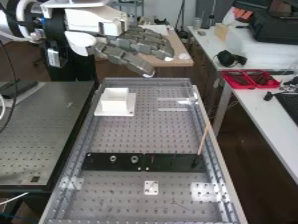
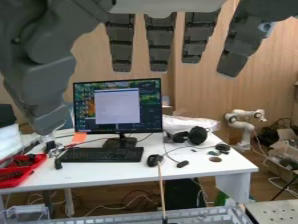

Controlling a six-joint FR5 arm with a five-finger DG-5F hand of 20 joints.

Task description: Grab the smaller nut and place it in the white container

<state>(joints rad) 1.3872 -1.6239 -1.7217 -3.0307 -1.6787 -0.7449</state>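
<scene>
Fingers (image 2: 159, 45), nearest the wrist camera, spread and empty; on the counter's (image 1: 120, 192) black bar (image 1: 174, 163) stand 2 parts, larger nut (image 1: 113, 159) and smaller nut; grasp and placement are left.

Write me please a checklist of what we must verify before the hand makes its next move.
1. Hand open, holding nothing: ok.
2. Hand over the black bar: not ok, it hangs near the bench's far end.
3. Smaller nut at its place on the bar: ok.
4. Larger nut on the bar: ok.
5. White container standing on its white plate: ok.
</scene>
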